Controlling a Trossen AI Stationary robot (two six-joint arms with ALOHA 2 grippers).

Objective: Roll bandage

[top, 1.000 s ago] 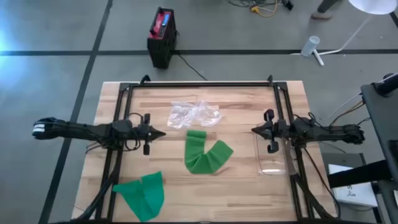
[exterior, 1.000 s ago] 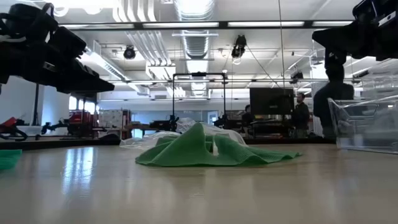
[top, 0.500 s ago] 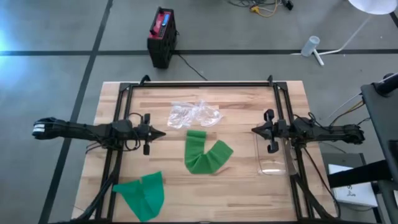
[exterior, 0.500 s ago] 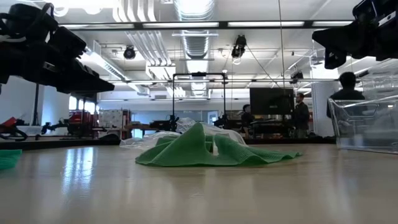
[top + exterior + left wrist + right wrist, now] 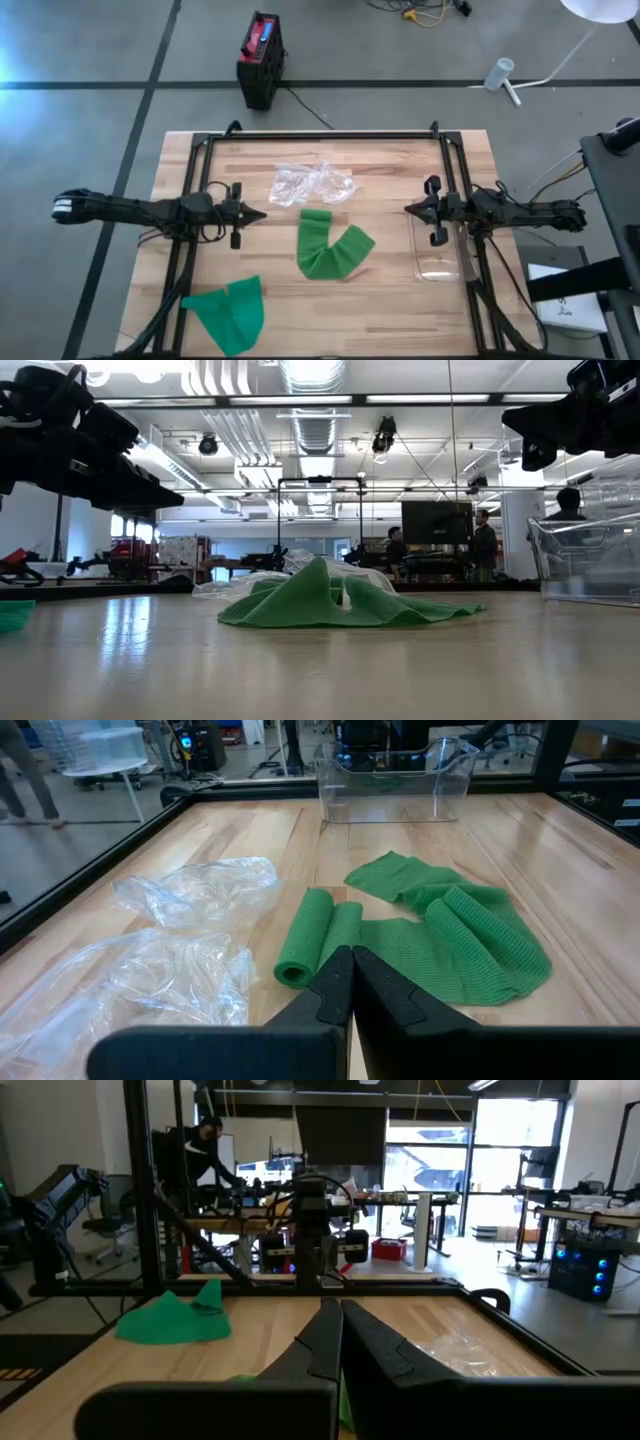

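While the green bandage (image 5: 333,250) lies crumpled and loosely folded mid-tabletop, slightly toward the near edge, one end already partly rolled, nothing is gripped yet. Second green bandage (image 5: 228,312) sits at the near left corner. Crinkled plastic wrap (image 5: 313,184) lies just beyond the middle one, clear bin (image 5: 438,250) near the right edge. Risk as I judge it: the soft fabric bunches or slides when I pinch it, so the roll goes crooked or unwinds; I could also snag the wrap. My left gripper (image 5: 257,214) hovers left of the bandage, fingers pressed together, empty. My right gripper (image 5: 411,209) hovers right of it, likewise closed, touching nothing.
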